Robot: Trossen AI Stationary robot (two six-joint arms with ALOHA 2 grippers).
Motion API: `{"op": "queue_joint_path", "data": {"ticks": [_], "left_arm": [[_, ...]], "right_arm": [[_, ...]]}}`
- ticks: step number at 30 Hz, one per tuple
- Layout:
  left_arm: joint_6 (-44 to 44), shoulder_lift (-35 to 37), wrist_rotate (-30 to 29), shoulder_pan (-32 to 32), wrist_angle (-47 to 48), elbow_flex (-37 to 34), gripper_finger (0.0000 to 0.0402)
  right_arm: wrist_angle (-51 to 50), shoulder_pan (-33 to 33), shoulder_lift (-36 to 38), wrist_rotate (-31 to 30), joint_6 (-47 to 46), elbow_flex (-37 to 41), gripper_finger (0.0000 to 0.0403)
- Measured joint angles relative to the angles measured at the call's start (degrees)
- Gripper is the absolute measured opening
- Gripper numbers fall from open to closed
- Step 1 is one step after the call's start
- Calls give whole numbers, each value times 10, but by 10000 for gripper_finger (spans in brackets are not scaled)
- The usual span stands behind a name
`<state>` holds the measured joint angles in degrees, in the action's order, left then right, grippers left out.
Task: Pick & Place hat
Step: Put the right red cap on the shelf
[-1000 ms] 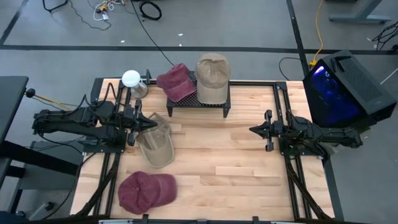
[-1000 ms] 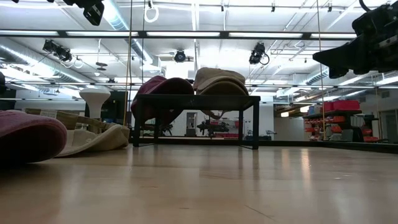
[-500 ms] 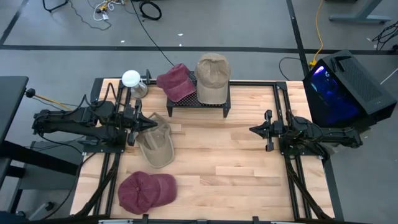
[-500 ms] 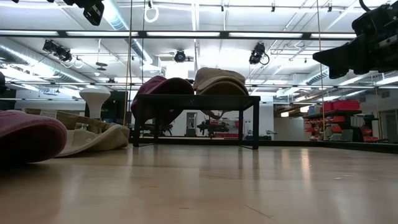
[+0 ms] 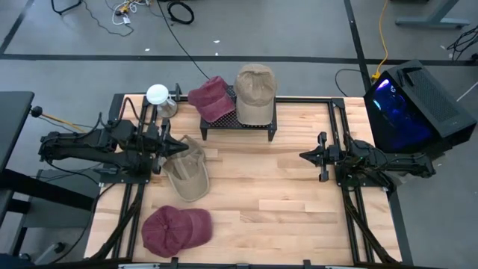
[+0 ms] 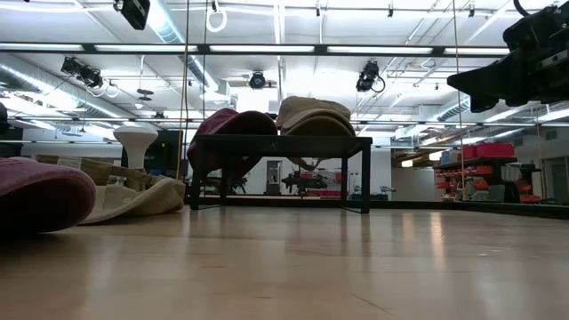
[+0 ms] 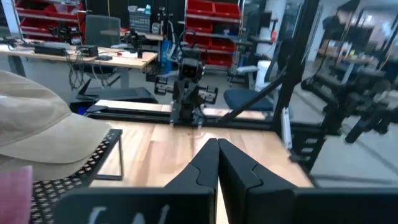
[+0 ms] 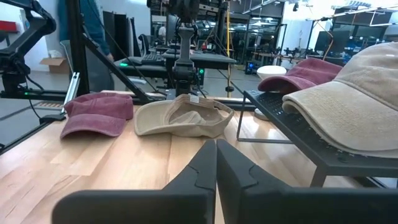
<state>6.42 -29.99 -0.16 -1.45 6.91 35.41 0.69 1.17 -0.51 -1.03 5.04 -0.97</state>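
Nearest you, at the table's near-left corner, a maroon hat (image 5: pixel 176 229) lies flat on the wood, nothing touching it. Just beyond it, w/ a small gap, a tan hat (image 5: pixel 187 170) lies upturned, opening up and brim twd the near side; that looks like the next pick. The left gripper (image 5: pixel 178 146) hangs high above that hat, fingers pressed together per the left wrist view, holding nothing. Across the table on the right, the right gripper (image 5: pixel 304 156) waits well apart from every hat, fingers likewise closed and empty. Farthest back, a black mesh rack (image 5: pixel 237 119) carries a 2nd maroon hat (image 5: pixel 212 98) and a 2nd tan hat (image 5: pixel 255 91) side by side; a white round object (image 5: pixel 157 95) stands at the far-left corner near the rack. Risks, as I judge them: if you go in w/ fingers closed you'll just shove the soft crown and slide the hat twd the maroon one, so open first. The fabric is floppy, so a shallow pinch on the rim could slip or fold the hat mid-lift. The rack already looks full, so placing there may knock a hat off. Watch the left arm's path past the white object too.
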Motion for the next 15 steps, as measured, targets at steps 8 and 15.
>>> {"op": "queue_joint_path", "data": {"ticks": [8, 15], "left_arm": [[101, 0, -15, 0, -40, 0, 14], [122, -7, -89, 0, -85, 0, 63]], "right_arm": [[0, 0, 0, 0, 0, 0, 10], [0, 0, 0, 0, 0, 0, 10]]}}
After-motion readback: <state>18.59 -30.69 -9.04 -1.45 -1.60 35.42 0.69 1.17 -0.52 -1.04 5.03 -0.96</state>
